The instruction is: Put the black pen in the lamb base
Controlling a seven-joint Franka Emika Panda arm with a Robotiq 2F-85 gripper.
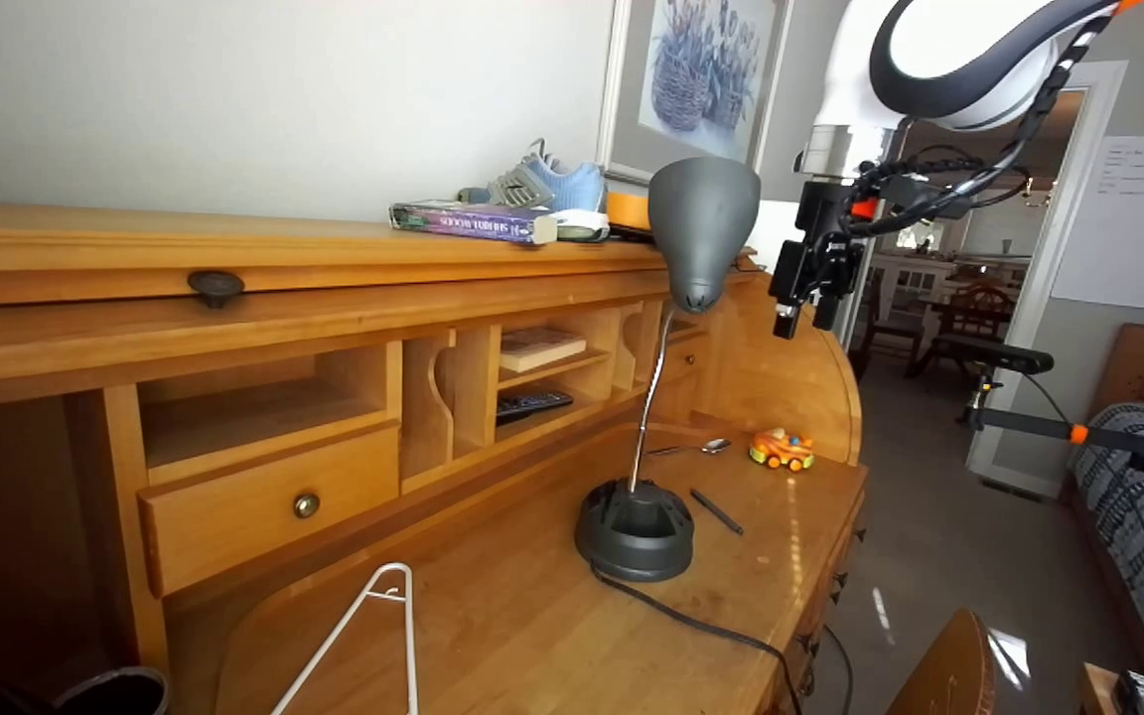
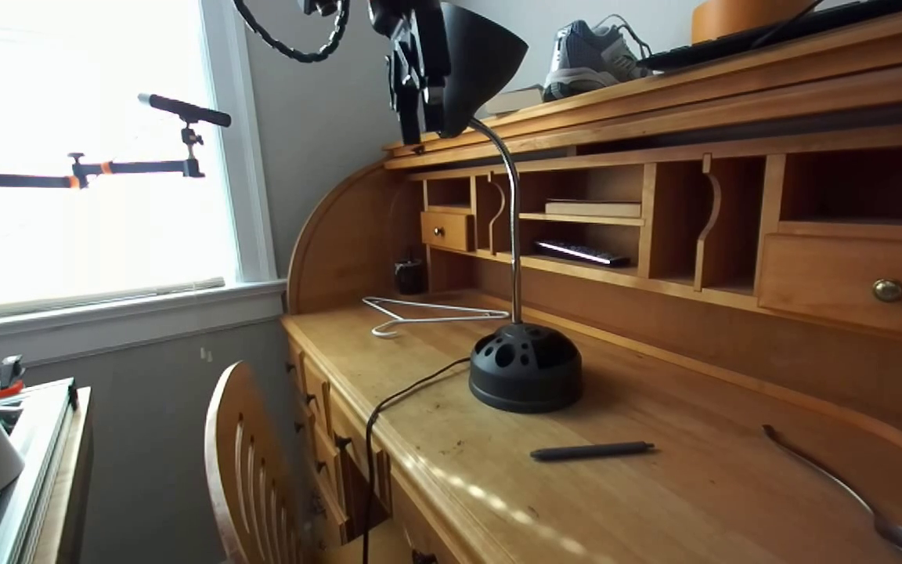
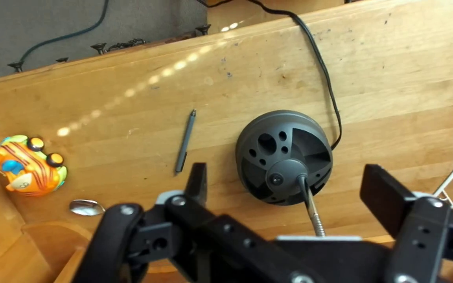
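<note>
Wooden desktop [image 2: 701, 399], black pen [image 2: 592, 451] well below the parted jaws

Pincer [image 3: 286, 181] agape; 2 fingers [image 3: 385, 200] well apart, downward

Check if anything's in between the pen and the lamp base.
Nothing visible lies between the pen and the lamp base. The stem rises from the base, though, so the gripper may need to skirt it.

Orange toy [image 3: 32, 169] — spoon [image 3: 86, 207] — white hanger [image 2: 447, 318]
</note>
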